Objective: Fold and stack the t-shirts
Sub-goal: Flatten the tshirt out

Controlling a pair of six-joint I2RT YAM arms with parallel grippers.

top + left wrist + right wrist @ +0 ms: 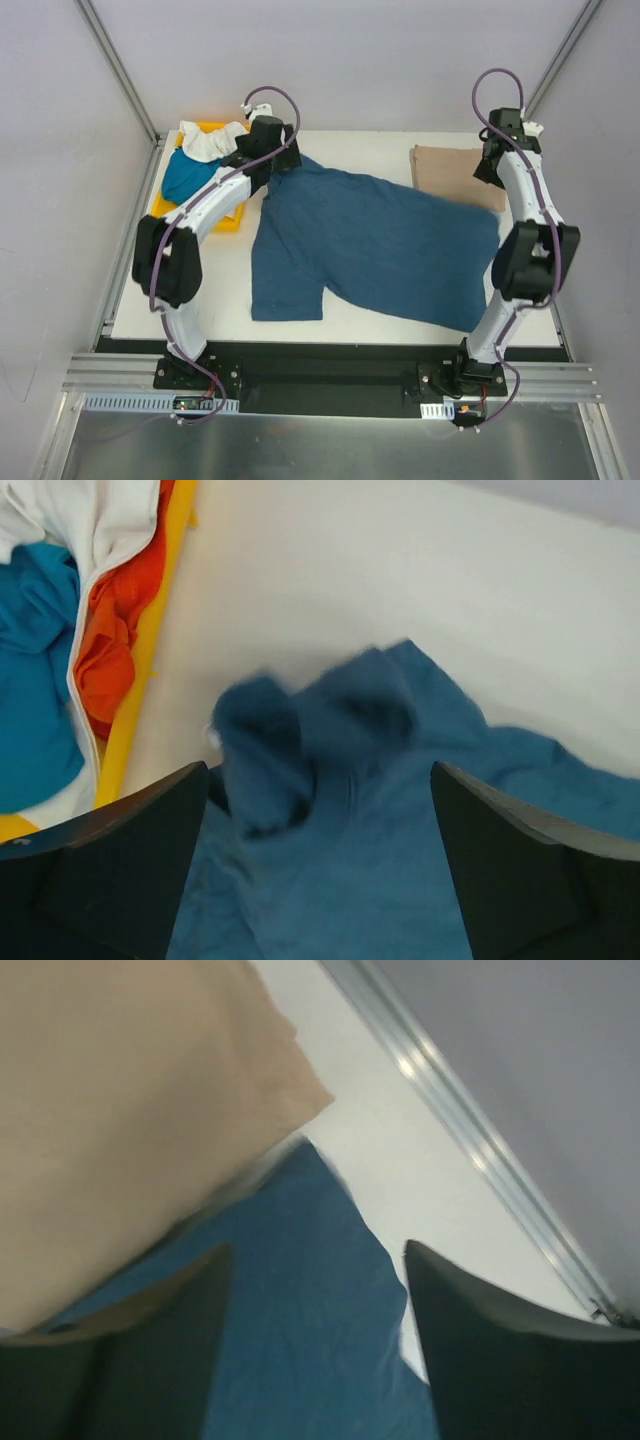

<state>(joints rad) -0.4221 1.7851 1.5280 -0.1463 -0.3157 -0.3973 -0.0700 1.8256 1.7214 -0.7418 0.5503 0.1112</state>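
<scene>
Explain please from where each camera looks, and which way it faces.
Top external: above and behind the bases, looking down on the table; both arms show.
Left wrist: on the left arm, over the navy t-shirt beside the yellow tray; left gripper open.
Right wrist: on the right arm, over the beige t-shirt and navy one; right gripper open.
All three share the navy t-shirt.

Soft, even light keeps the top view bright and sharp with faint shadows, while both wrist views blur, smearing the navy t-shirt.
</scene>
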